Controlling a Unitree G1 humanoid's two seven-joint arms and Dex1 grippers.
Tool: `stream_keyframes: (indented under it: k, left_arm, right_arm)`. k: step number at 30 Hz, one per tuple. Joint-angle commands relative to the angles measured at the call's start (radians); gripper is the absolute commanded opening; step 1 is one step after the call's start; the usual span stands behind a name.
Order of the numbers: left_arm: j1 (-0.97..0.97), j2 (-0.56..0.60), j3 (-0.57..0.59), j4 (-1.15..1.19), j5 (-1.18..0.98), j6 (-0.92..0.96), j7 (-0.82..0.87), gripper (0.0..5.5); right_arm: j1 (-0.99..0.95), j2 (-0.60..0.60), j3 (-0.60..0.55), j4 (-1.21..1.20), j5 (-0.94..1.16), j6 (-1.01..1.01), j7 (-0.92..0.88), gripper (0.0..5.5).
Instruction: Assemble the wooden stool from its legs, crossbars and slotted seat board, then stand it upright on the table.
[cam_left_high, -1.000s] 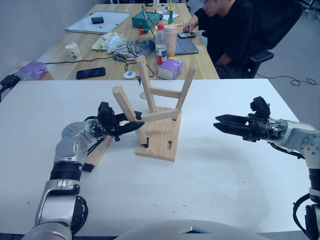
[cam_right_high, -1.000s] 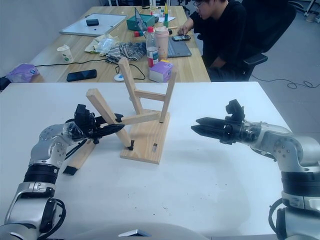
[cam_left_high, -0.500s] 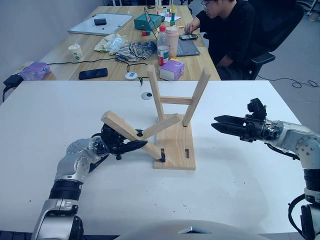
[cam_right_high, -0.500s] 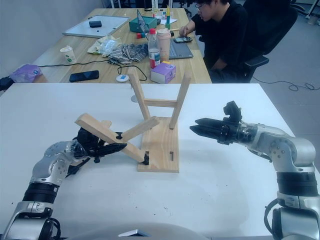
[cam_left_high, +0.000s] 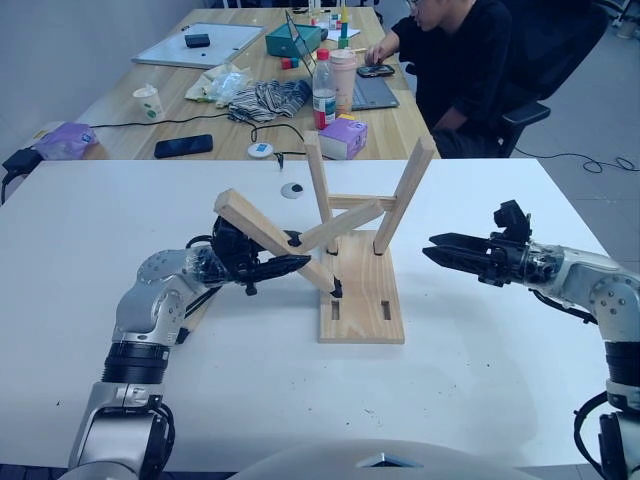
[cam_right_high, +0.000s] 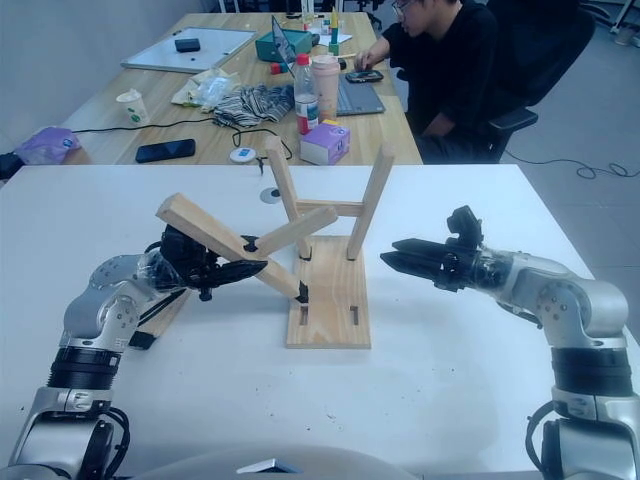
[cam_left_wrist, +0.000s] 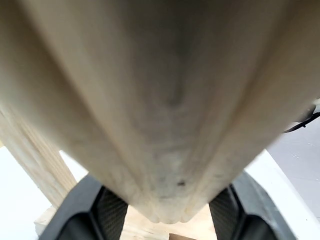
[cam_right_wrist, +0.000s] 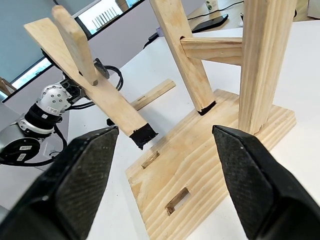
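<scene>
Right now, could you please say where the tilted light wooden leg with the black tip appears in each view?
Left eye view: the tilted light wooden leg slants left of centre.
Right eye view: left of centre.
Left wrist view: close up, held by the left gripper.
Right wrist view: slanting beyond the slotted wooden seat board.
Shared landmark: that seat board, by the leg's black tip.

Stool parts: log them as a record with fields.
seat board: flat on table, two near slots empty
standing legs: two, set in board, joined by crossbar
tilted leg: in left gripper, tip by a near slot, not seated
right gripper: open, clear of stool
loose piece: on table near left gripper
</scene>
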Motion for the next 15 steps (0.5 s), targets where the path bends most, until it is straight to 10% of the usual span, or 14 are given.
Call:
stream_keyframes:
  k: [1, 15]
  left_arm:
    - [0.027, 0.028, -0.025, -0.03, 0.027, 0.003, -0.034, 2.03]
    - [0.043, 0.026, -0.084, 0.097, 0.161, -0.208, -0.077, 2.03]
  right_arm:
    - [0.003, -0.006, -0.009, -0.018, -0.008, 0.006, -0.008, 3.45]
    - [0.012, 0.003, -0.007, -0.024, -0.013, 0.006, -0.014, 3.45]
